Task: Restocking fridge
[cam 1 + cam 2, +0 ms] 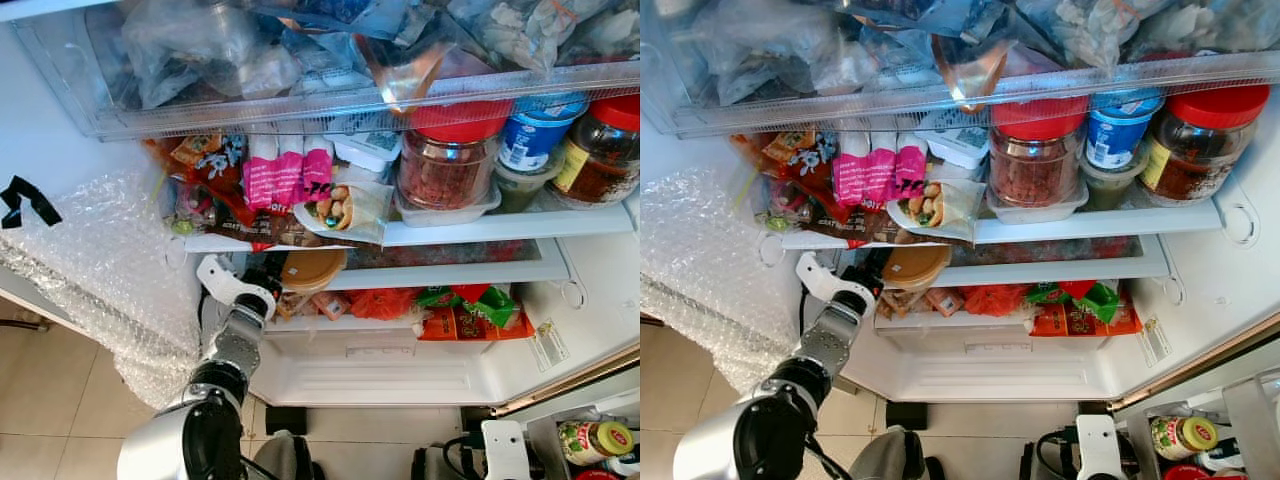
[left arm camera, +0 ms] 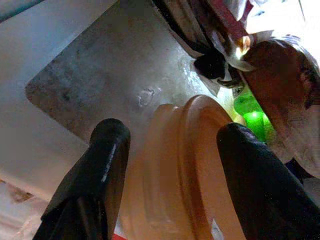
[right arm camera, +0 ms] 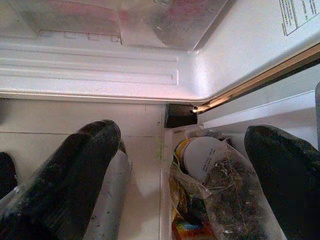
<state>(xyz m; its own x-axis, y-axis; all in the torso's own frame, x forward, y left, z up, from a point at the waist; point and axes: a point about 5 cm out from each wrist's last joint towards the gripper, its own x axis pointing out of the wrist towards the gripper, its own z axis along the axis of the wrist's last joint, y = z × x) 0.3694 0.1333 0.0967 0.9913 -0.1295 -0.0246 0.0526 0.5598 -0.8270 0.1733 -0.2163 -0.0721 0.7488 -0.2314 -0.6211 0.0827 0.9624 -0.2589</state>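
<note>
Under the glass shelf [image 1: 480,232], at the left end of the lower fridge shelf, the left gripper [image 2: 170,165] has its two black fingers spread wide on each side of a round tub with a smooth orange-brown lid [image 1: 312,268]; I cannot tell if they touch it. Beside it lie crinkly orange and green snack bags [image 1: 470,310]; above stand a pink packet [image 1: 285,178] and a red-lidded jar [image 1: 445,160]; bubble wrap [image 1: 100,270] hangs at the left. Down low, the right gripper [image 3: 200,170] is spread open over a white bin of packets [image 3: 210,175].
</note>
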